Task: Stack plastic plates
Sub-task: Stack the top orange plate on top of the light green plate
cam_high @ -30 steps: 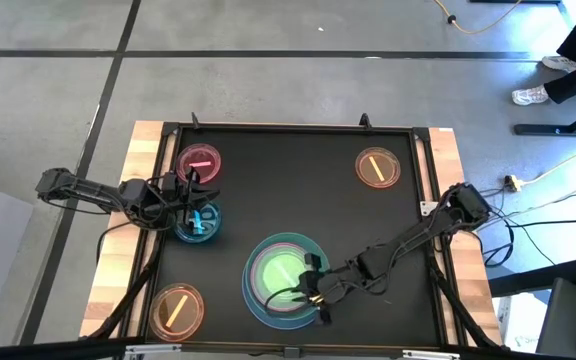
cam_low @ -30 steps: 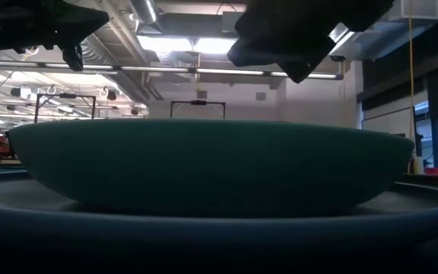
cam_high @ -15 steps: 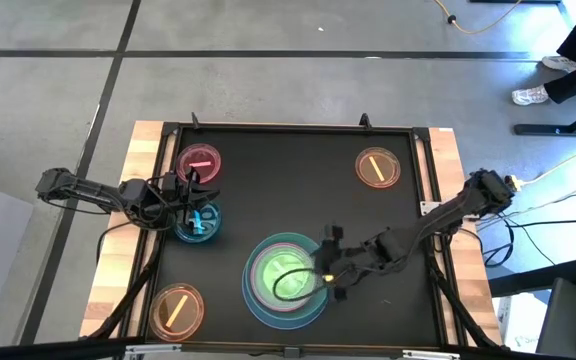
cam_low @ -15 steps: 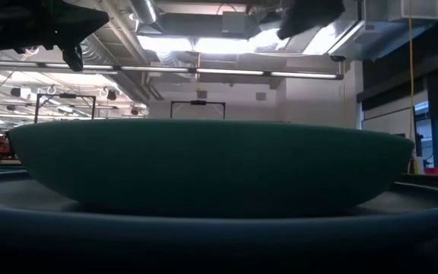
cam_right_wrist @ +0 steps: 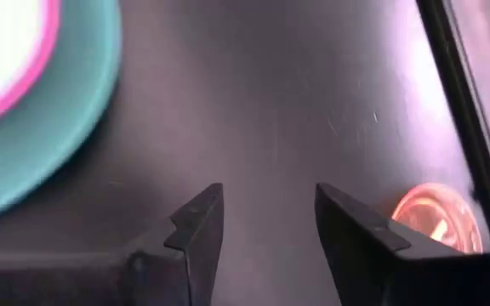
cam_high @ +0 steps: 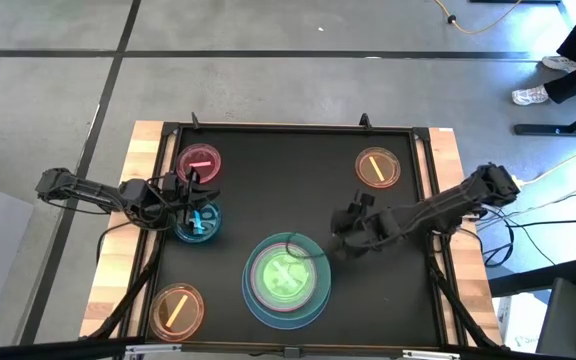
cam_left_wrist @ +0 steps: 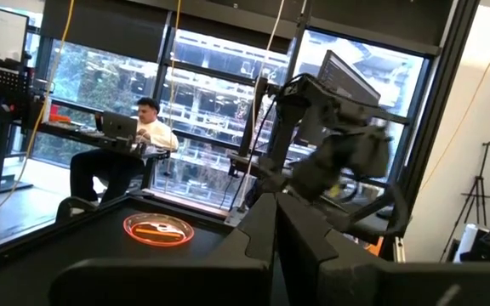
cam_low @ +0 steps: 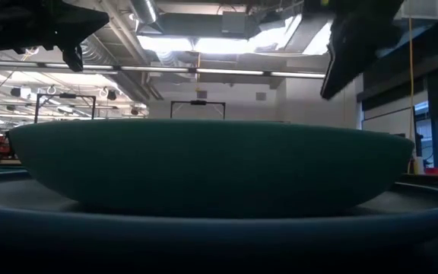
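Right hand [cam_high: 346,232] hangs open, empty, seemingly just beside the plate stack [cam_high: 286,278].

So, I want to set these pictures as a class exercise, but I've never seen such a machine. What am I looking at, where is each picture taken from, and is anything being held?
It is a robot with two dark jointed arms at a black table. One picture looks straight down, one sits at table height just in front of the plates, and two come from cameras on the arms' wrists.

Near the front stands a stack of plates: light blue at the bottom, then teal, pink and a green one on top. Small plates lie around it: a pink plate, a blue plate, and two orange plates.

The right gripper hangs open and empty over bare table beside the stack. The left gripper waits between the pink and blue plates. A person sits at a desk beyond the table.
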You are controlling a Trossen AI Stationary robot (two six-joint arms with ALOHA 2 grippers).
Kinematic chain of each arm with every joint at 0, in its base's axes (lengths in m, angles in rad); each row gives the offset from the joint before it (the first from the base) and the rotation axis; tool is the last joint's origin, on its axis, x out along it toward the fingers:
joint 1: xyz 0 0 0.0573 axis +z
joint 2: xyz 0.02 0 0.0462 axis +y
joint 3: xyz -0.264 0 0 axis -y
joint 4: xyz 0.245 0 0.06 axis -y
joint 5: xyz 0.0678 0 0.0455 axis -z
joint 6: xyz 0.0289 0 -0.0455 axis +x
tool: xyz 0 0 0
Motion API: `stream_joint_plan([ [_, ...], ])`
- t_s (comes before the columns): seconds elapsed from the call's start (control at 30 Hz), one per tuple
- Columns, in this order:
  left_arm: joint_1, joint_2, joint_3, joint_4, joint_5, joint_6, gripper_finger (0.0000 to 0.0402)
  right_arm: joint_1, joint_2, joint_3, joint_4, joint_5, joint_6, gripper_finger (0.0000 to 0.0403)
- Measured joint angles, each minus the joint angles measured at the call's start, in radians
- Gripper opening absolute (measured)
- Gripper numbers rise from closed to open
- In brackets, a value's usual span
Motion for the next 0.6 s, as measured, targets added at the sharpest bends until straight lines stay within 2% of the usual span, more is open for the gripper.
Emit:
stream_joint_plan([
  [0.13, 0.000, 0.000, 0.000, 0.000, 0.000, 0.000, 0.0007, -0.091, 0.000, -0.069, 0.004, -0.034, 0.001, 0.0176],
  [0.4, 0.000, 0.000, 0.000, 0.000, 0.000, 0.001, 0.0007, -0.291, 0.000, -0.168, 0.008, -0.034, 0.021, 0.0176],
  [0.6, 0.000, 0.000, 0.000, 0.000, 0.000, 0.002, 0.0007, -0.416, 0.000, -0.248, 0.121, -0.037, 0.003, 0.0176],
])
